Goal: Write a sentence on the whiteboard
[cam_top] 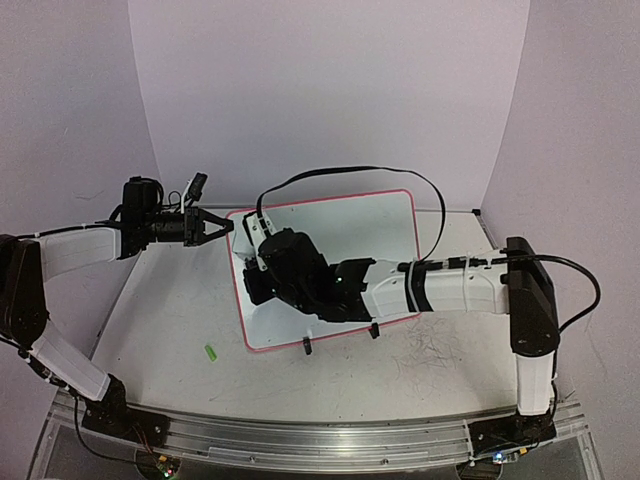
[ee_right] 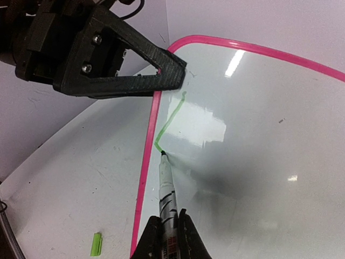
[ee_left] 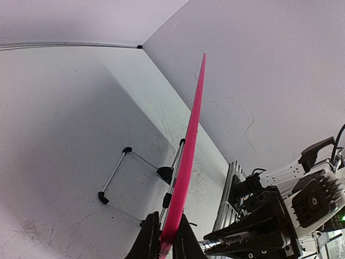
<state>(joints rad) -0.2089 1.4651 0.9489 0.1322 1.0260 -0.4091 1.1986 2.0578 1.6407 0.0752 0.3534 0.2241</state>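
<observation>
The whiteboard (cam_top: 350,225) stands tilted on its clip feet in the middle of the table. My left gripper (cam_top: 226,227) is shut on its pink rim at the top left corner, seen edge-on in the left wrist view (ee_left: 186,162). My right gripper (ee_right: 168,237) is shut on a white marker (ee_right: 167,191) with its tip touching the board near the left rim. Of the sentence, only one green stroke (ee_right: 168,123) shows, a slanted line with a short hook at the bottom ending at the marker tip. The right arm hides this spot from above.
A small green marker cap (cam_top: 211,353) lies on the table left of the board, also visible in the right wrist view (ee_right: 96,244). Faint grey scribble marks (cam_top: 430,352) cover the table at the front right. The board's wire stand (ee_left: 116,183) rests behind it.
</observation>
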